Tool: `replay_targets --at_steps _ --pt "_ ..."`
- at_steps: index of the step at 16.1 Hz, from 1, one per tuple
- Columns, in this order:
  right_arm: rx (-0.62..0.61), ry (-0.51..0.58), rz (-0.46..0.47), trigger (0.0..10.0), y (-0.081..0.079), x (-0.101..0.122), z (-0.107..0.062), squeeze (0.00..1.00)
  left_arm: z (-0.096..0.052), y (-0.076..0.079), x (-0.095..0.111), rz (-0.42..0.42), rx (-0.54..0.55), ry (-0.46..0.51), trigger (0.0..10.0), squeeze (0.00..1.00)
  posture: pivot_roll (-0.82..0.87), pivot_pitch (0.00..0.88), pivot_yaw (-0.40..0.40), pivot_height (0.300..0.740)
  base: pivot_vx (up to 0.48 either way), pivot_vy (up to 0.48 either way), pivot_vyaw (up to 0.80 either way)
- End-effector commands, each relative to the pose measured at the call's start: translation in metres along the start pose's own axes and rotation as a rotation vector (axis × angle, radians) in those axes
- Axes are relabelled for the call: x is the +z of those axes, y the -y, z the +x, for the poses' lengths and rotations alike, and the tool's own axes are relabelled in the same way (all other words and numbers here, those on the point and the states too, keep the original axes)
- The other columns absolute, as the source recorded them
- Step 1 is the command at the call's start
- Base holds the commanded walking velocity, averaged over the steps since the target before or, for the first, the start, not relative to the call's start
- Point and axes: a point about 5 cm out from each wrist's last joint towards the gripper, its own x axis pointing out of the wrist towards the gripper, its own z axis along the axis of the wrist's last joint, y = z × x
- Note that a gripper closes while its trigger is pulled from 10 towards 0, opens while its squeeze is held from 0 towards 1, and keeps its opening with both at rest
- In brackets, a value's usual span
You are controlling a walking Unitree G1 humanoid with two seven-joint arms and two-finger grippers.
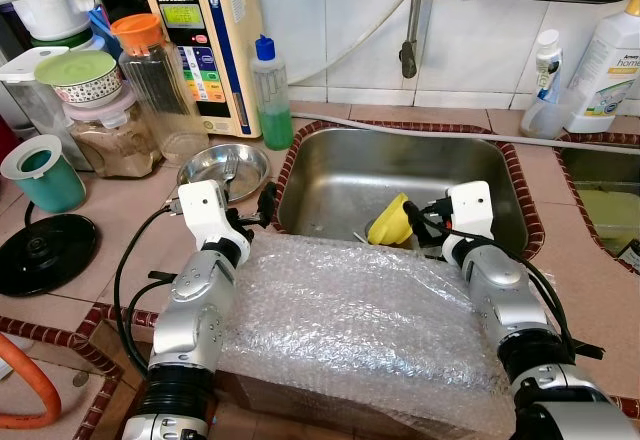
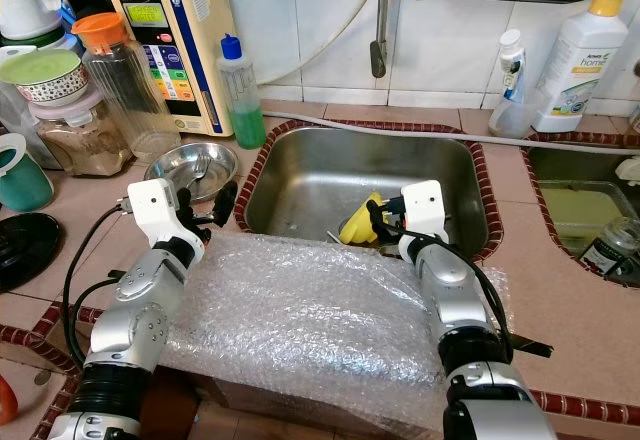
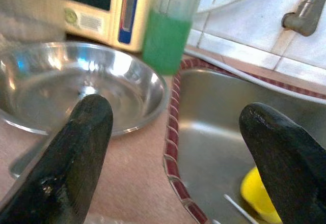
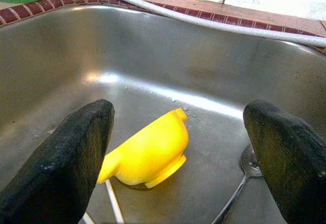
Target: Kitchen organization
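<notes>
Both arms forward over a bubble-wrapped box (image 1: 360,330) at the counter edge. Right gripper (image 4: 178,158) over the near rim of the steel sink (image 1: 340,165), fingers spread wide, nothing between them. Below it, on the sink floor — yellow cup (image 4: 147,155) tipped on its side, near the drain, thin utensil handles lying just beside it. Left gripper (image 3: 173,158) above the counter at the sink's left rim, fingers likewise spread and empty, pointing toward a steel bowl (image 1: 222,168) on the tiles. Behind the bowl: green soap bottle (image 1: 270,95), beige wall appliance (image 1: 205,40), orange-lidded jar (image 1: 150,80). Far right on the counter — white detergent bottle (image 1: 605,65).
</notes>
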Motion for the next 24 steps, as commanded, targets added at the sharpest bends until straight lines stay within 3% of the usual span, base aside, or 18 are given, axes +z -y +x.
replay_targets --at_steps 1,4,7,10,12,16,17,18,19,20,24 --pt "0.021 0.007 -0.003 10.0 -0.004 0.003 0.001 1.0 0.0 -0.005 0.012 0.054 0.053 0.07 10.0 0.0 0.0 0.0 0.085 0.74 0.0 0.0 0.0" --pt "0.042 0.01 0.005 10.0 -0.006 0.002 0.0 1.0 0.001 -0.022 0.024 0.094 0.176 0.136 10.0 0.0 0.0 0.0 0.082 0.74 0.0 0.0 0.0" --pt "0.185 0.079 0.04 10.0 -0.026 0.012 -0.004 1.0 0.001 -0.038 0.021 0.092 0.248 0.108 10.0 0.0 0.0 0.0 0.082 0.74 0.0 0.0 0.0" --pt "0.401 0.138 0.099 10.0 -0.052 0.022 -0.015 1.0 0.0 -0.036 0.007 0.11 0.235 0.066 10.0 0.0 -0.01 0.0 0.084 0.74 0.0 0.0 0.0" --pt "0.477 0.156 0.08 10.0 -0.061 0.028 -0.023 0.96 0.0 -0.034 0.003 0.101 0.23 0.047 10.0 0.0 -0.01 0.0 0.082 0.74 0.0 0.0 0.0" --pt "0.492 0.176 0.092 10.0 -0.06 0.04 -0.029 0.89 0.002 -0.034 -0.009 0.126 0.222 0.012 9.9 0.0 -0.03 0.0 0.086 0.74 0.0 0.0 0.0" --pt "0.526 0.178 0.098 10.0 -0.062 0.044 -0.032 0.83 0.002 -0.033 -0.012 0.128 0.212 0.001 9.6 0.0 -0.03 0.0 0.086 0.74 0.0 0.0 0.0" --pt "0.547 0.177 0.099 10.0 -0.064 0.045 -0.034 0.73 0.002 -0.033 -0.013 0.123 0.209 -0.004 6.8 0.0 -0.03 0.0 0.086 0.74 0.0 0.0 0.0" --pt "0.576 0.179 0.104 10.0 -0.068 0.047 -0.036 0.65 0.003 -0.032 -0.014 0.12 0.198 -0.007 2.4 0.0 -0.03 0.0 0.086 0.74 0.0 0.0 0.0" --pt "0.627 0.181 0.124 10.0 -0.072 0.049 -0.041 0.6 0.004 -0.031 -0.015 0.113 0.192 -0.006 0.0 0.0 -0.03 0.0 0.086 0.74 0.0 0.0 0.0" --pt "0.649 0.161 0.128 10.0 -0.074 0.048 -0.045 0.52 0.005 -0.03 -0.015 0.11 0.186 0.003 0.0 0.0 -0.04 0.0 0.086 0.74 0.0 0.0 0.0"
